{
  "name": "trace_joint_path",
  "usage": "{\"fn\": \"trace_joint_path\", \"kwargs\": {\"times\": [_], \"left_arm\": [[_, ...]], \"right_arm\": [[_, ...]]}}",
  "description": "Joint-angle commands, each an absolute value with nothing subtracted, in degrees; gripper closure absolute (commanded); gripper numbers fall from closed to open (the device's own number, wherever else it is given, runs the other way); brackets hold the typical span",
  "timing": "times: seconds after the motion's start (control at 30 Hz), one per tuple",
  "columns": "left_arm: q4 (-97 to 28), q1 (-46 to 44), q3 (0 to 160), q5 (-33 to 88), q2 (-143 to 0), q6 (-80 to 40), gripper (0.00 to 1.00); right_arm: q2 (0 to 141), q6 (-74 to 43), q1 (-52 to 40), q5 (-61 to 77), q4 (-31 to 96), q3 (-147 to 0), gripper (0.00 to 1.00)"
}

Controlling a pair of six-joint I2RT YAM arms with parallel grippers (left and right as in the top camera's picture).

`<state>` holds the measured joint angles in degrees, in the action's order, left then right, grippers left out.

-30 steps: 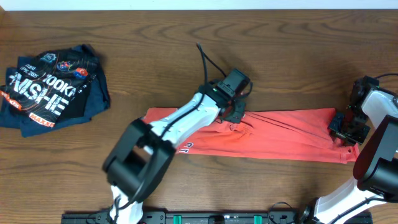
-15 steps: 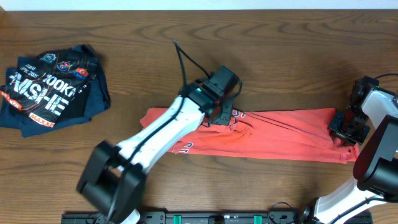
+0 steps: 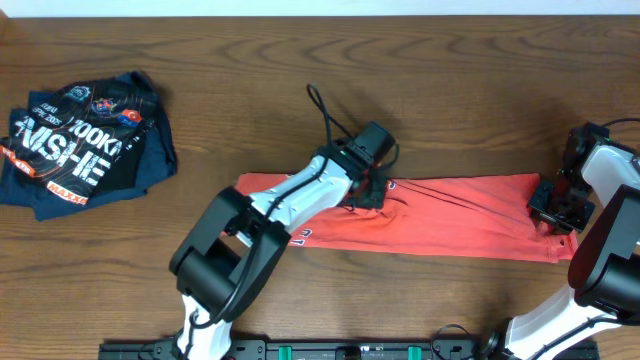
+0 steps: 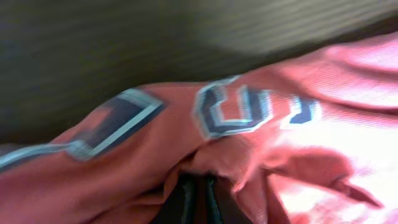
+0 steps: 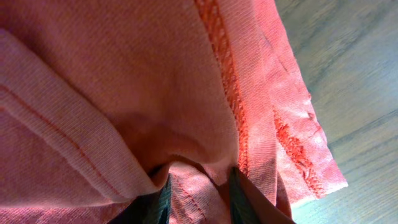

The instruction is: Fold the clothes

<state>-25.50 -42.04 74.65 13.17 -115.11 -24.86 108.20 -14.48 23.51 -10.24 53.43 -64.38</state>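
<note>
The coral-red T-shirt [image 3: 450,225] lies in a long, narrow folded band across the table's middle. My left gripper [image 3: 366,192] is at its upper edge near the middle, shut on a fold of the cloth; the left wrist view shows white-and-dark letters [image 4: 233,112] and red fabric bunched around the closed fingers [image 4: 198,199]. My right gripper [image 3: 555,208] is at the band's right end, part open around the hem; the right wrist view shows the stitched hem [image 5: 224,68] between the fingers [image 5: 198,193].
A dark navy garment with white and orange lettering [image 3: 85,142] lies crumpled at the far left. The brown wooden table [image 3: 460,90] runs to a pale edge at the back. The arm bases stand at the front edge.
My left gripper swung left along the shirt's upper edge and then back right, ending close to where it began. The shirt's edge shifted slightly. The right arm has not moved.
</note>
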Motion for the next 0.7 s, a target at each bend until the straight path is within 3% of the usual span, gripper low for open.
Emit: {"fn": "trace_joint_path", "kwargs": {"times": [0.0,0.2,0.67], "left_arm": [[-22.1,-43.9,74.9,14.9,-116.0,-25.4,0.88],[-21.9,-43.6,75.4,14.1,-112.8,-22.4,0.85],[-35.7,-42.2,75.0,10.9,-100.4,-23.7,0.84]], "right_arm": [[110.9,-15.1,23.6,-4.0,51.4,-63.3,0.69],[110.9,-15.2,23.6,-4.0,51.4,-63.3,0.69],[110.9,-15.2,23.6,-4.0,51.4,-63.3,0.69]]}}
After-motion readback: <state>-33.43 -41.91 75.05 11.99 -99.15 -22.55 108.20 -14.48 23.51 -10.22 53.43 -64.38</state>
